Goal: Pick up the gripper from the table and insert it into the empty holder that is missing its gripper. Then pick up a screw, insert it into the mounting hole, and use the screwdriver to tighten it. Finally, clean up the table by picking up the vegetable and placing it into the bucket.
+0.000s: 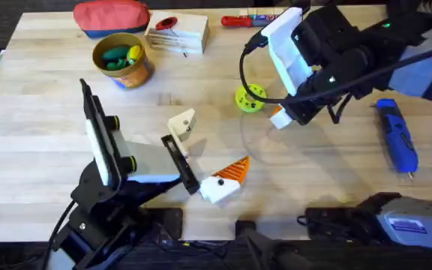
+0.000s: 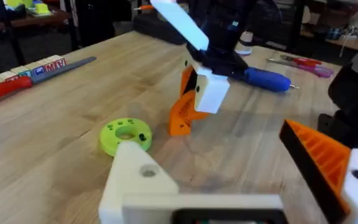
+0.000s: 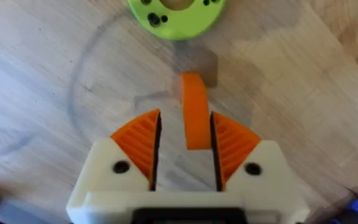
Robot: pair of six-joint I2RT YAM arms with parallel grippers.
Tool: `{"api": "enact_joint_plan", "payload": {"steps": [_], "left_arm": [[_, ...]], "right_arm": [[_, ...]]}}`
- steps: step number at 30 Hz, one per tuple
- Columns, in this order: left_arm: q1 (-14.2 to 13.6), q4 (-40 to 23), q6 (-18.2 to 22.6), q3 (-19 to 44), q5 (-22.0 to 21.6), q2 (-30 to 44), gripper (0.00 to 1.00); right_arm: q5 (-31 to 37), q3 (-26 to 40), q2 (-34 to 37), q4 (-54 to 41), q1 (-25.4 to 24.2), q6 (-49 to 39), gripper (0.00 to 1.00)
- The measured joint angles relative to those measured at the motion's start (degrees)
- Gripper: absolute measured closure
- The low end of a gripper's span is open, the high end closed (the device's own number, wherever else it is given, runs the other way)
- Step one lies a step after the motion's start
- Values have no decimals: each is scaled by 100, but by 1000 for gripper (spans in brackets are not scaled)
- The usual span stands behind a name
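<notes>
Gripper wedge (image 3: 195, 112), the loose orange piece, stands on edge between the two orange ribbed pads (image 3: 140, 138) of our right claw (image 3: 185, 146). In the right wrist view the right pad sits close to it, with a clear gap to the left pad, and we read the claw as not yet clamped on the wedge. In the left wrist view we see the same wedge with its lower end on the desk (image 1: 43, 150) under that claw's white block. On the overhead view this spot is right of centre, just right of a lime-green ring (image 1: 250, 98) with small dark holes.

Our left claw (image 1: 205, 154) hovers near the front middle of the desk with its fingers well apart. One finger carries the bare white holder (image 2: 135, 180), and we see the dark mounting hole (image 2: 148, 171) in its face. The other finger bears an orange ribbed tip (image 2: 319, 155) on its white block.

Blue screwdriver (image 1: 397, 139) lies on the desk at the right, its metal bit pointing toward the near edge, well apart from both claws.

Bucket (image 1: 123, 60) stands far left, holding a green and a yellow item; we cannot tell what they are. Behind it lies a red pouch (image 1: 111, 16). To its right sits a pale wooden block (image 1: 177, 34), then a red-handled screwdriver (image 1: 240, 20) along the far edge.
</notes>
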Motion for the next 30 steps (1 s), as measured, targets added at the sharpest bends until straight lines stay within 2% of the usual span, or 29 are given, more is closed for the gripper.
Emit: {"api": "enact_joint_plan", "payload": {"steps": [5, 8, 14, 23, 27, 30], "left_arm": [[0, 0, 0, 0, 0, 0, 15], [0, 0, 0, 0, 0, 0, 14], [0, 0, 0, 0, -1, 0, 14], [0, 0, 0, 0, 0, 0, 14], [0, 0, 0, 0, -2, 0, 14], [0, 0, 0, 0, -1, 0, 14]], "right_arm": [[15, 0, 0, -35, 0, 0, 691], [17, 0, 1, -39, 0, 3, 749], [21, 0, 0, -41, -4, 41, 988], [22, 165, 0, -432, -4, 46, 996], [20, 665, -76, -937, -4, 153, 996], [20, 1035, -407, -1296, -4, 235, 996]]}}
